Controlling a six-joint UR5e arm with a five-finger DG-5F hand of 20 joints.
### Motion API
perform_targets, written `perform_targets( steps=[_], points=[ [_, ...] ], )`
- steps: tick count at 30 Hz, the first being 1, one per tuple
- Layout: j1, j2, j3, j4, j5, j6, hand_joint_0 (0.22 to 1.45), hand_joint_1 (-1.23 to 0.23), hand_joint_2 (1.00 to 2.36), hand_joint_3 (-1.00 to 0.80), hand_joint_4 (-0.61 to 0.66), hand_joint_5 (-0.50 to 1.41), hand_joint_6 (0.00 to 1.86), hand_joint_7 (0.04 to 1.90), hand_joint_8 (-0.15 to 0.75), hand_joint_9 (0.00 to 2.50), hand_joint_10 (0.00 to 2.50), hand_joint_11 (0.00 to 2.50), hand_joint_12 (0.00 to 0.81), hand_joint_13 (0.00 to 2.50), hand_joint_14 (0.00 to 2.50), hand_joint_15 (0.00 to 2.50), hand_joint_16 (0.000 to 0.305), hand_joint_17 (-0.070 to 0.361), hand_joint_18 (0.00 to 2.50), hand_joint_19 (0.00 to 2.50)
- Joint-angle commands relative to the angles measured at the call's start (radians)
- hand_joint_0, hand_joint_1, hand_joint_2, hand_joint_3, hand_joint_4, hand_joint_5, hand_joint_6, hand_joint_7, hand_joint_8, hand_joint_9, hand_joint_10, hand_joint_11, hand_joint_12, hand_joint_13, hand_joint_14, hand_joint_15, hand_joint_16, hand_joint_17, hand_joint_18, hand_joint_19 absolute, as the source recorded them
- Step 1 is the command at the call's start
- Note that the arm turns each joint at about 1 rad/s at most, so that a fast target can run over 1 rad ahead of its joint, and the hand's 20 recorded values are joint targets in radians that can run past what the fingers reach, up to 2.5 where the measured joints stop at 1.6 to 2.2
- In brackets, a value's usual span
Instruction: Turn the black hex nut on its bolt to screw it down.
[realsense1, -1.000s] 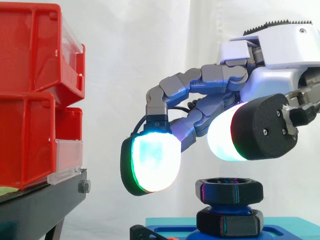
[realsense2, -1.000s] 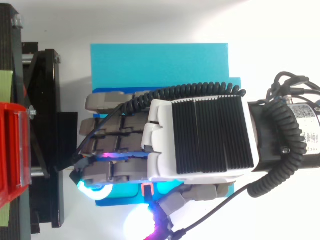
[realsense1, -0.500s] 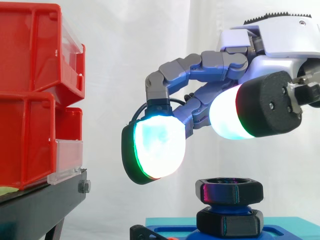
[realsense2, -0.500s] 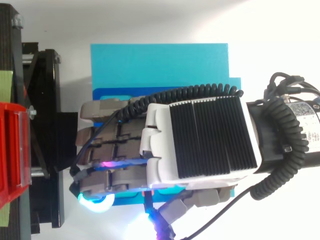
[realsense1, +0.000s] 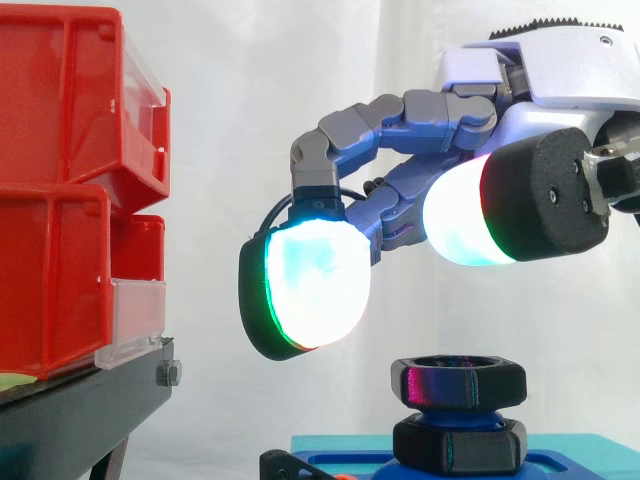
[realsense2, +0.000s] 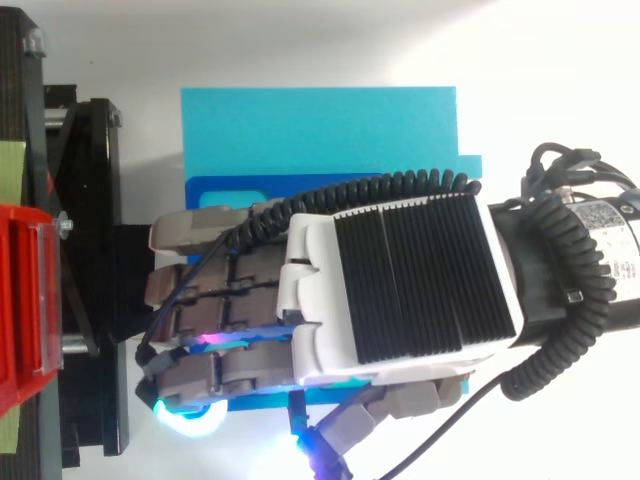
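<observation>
While the hand (realsense1: 560, 75) hangs just above the black nut (realsense1: 458, 381), its fingers (realsense1: 305, 290) curl down, gripping nothing; nut's on the blue base (realsense2: 320, 130), right of the red bins (realsense1: 70, 200).

A white surface (realsense2: 300, 40) carries everything. A cyan base (realsense2: 320, 130) lies flat on it, right of centre, with a darker blue plate (realsense2: 215, 188) set on its near part. From that plate rises a blue bolt (realsense1: 452, 413) with a black nut (realsense1: 458, 382) above a second nut (realsense1: 458, 445). At the left a black stand (realsense2: 90, 250) holds stacked red bins (realsense1: 60, 200).
</observation>
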Motion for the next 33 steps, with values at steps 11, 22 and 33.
perform_targets(
  steps=[11,22,33],
  points=[
    [-0.004,-0.001,-0.065,0.106,-0.017,-0.001,0.47,-0.47,1.00,-0.50,0.14,-0.16,0.59,1.07,0.215,0.62,0.01,0.20,0.251,0.58,0.00,0.12,0.024,0.055,0.29,0.06],
    [-0.018,-0.010,-0.065,0.106,-0.036,-0.008,0.48,-0.47,1.00,-0.50,0.14,-0.16,0.59,1.07,0.213,0.61,0.01,0.20,0.252,0.58,0.00,0.12,0.024,0.055,0.30,0.06],
    [-0.033,-0.013,-0.065,0.111,-0.078,-0.008,0.48,-0.47,1.00,-0.50,0.14,-0.17,0.59,1.07,0.214,0.62,0.01,0.20,0.253,0.58,0.00,0.13,0.025,0.056,0.30,0.08]
  ],
)
